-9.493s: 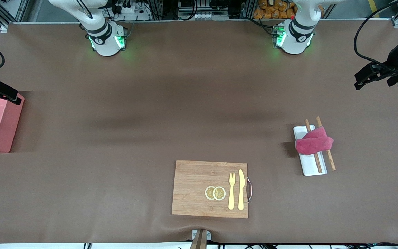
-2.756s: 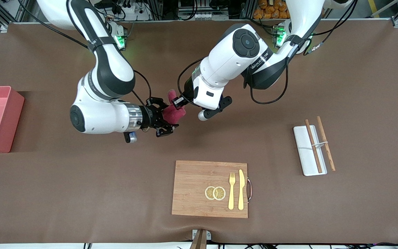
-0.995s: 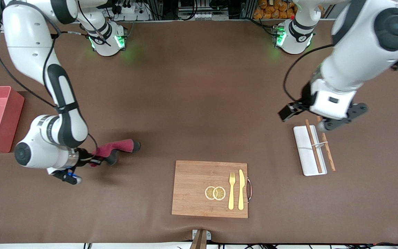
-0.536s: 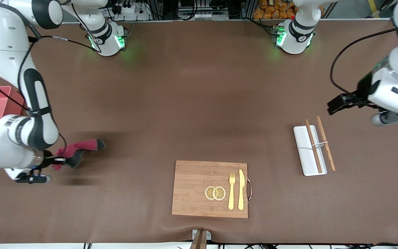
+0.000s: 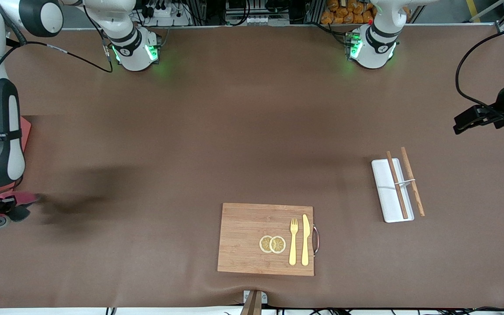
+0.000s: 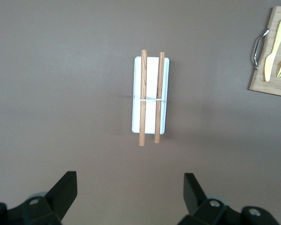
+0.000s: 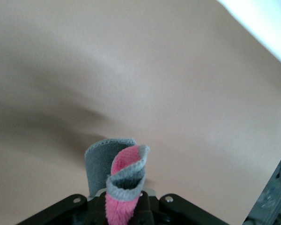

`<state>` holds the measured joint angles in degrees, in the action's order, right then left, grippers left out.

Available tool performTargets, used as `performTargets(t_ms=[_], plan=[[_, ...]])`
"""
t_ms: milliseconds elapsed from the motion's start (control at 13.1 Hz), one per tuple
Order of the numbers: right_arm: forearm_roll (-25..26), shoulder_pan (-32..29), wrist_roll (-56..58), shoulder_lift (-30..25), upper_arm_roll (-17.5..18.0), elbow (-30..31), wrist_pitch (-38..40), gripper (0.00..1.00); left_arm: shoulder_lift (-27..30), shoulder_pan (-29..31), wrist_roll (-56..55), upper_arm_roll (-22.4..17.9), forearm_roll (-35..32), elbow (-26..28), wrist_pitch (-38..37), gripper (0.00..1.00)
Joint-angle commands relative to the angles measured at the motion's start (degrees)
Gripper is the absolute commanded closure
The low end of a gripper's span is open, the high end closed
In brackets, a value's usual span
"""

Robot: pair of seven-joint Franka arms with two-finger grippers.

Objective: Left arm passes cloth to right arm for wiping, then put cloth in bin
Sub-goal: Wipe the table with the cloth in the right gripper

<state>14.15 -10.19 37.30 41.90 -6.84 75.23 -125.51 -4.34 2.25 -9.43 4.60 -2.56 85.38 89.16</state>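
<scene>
The right gripper (image 5: 5, 205) is pinching the cloth (image 7: 124, 187) between closed fingers, low over the worktop (image 5: 234, 131) beside the bin (image 5: 24, 131). The left gripper (image 6: 131, 199) is hanging with fingers spread wide and empty above the white tray (image 6: 150, 96).

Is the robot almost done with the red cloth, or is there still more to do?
Nearly done. The hand-off is finished: the right gripper holds the cloth pinched in its fingers, at the right arm's end of the table near the bin. The left gripper is open and waits above the white tray with the wooden sticks. Still left: dropping the cloth into the bin.
</scene>
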Motion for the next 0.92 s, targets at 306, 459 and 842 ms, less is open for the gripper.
performTargets(t_ms=[306,459,842], plan=[[-4.28,13.5,-30.58,0.82,1.39,11.07,-5.36,1.0,1.79,-0.85,0.64,0.76,0.71,1.81,1.81,0.0],[-7.64,19.83,-40.93,0.73,1.4,11.26,-4.66,1.0,1.61,-0.93,0.64,0.76,0.71,1.81,1.81,0.0],[-20.36,33.45,-66.07,-0.06,3.07,9.67,0.09,1.0,1.79,-0.93,-0.41,0.85,1.76,1.55,1.89,0.0]])
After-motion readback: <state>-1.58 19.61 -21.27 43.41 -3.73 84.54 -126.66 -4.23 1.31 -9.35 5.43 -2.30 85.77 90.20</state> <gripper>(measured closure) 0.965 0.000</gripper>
